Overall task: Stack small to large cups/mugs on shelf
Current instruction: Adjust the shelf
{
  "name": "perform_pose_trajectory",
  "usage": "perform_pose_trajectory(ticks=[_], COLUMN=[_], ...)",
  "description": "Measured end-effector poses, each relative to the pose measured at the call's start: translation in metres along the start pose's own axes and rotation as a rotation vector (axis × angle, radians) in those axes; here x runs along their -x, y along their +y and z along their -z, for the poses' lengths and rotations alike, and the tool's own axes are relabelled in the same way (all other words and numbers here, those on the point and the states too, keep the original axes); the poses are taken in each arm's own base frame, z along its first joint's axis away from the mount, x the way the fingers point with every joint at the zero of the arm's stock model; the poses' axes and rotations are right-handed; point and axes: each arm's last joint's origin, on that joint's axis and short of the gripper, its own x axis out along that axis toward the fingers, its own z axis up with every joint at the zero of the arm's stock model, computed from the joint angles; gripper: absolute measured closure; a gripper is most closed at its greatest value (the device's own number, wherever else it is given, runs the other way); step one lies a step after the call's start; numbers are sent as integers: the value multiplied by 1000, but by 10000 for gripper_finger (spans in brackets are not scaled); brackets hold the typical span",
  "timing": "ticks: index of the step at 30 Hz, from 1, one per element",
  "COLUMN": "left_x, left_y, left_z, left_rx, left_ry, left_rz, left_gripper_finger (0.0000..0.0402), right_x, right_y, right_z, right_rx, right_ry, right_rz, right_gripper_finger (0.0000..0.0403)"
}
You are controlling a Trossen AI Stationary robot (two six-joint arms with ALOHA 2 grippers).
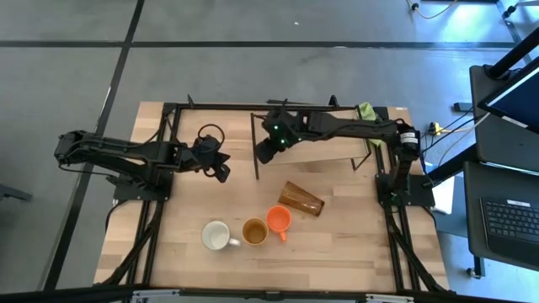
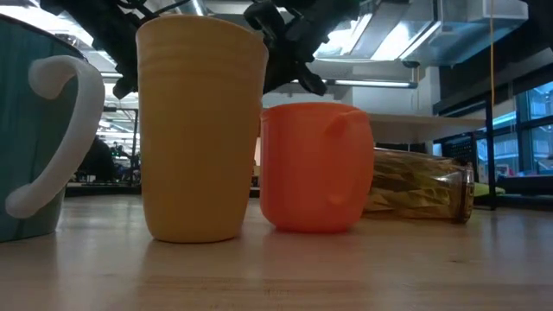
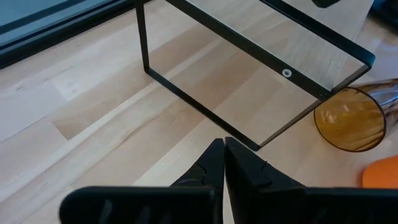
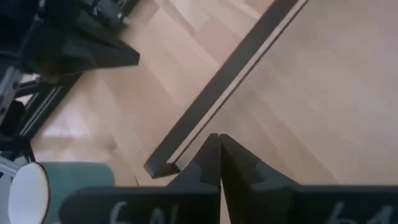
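The shelf stands on black legs at the table's far middle. My right gripper hovers shut over the shelf's left end, touching nothing I can see. My left gripper waits shut to the left of the shelf, above the table. Near the front stand the white mug, teal outside, the tan-yellow mug and the orange cup, all upright. The amber tumbler lies on its side behind them, its mouth showing.
A green cloth lies at the shelf's far right corner. Black frame rails run along the table's left and right sides. Bare tabletop lies between the shelf and the row of cups.
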Motion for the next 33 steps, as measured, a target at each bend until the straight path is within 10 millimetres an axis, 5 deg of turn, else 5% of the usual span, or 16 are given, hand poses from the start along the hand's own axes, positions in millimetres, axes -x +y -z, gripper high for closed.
perform_pose_trajectory(ticks=[13,33], left_x=[0,0], left_y=[0,-1], left_z=[0,-1], left_rx=[4,6], left_ry=[-2,-6], left_rz=[1,3], left_gripper_finger=[394,396], right_x=[-17,-35], right_y=[15,6], right_z=[18,-3], right_rx=[-8,-55], right_ry=[42,-58], right_rz=[-12,-85], right_gripper_finger=[398,398])
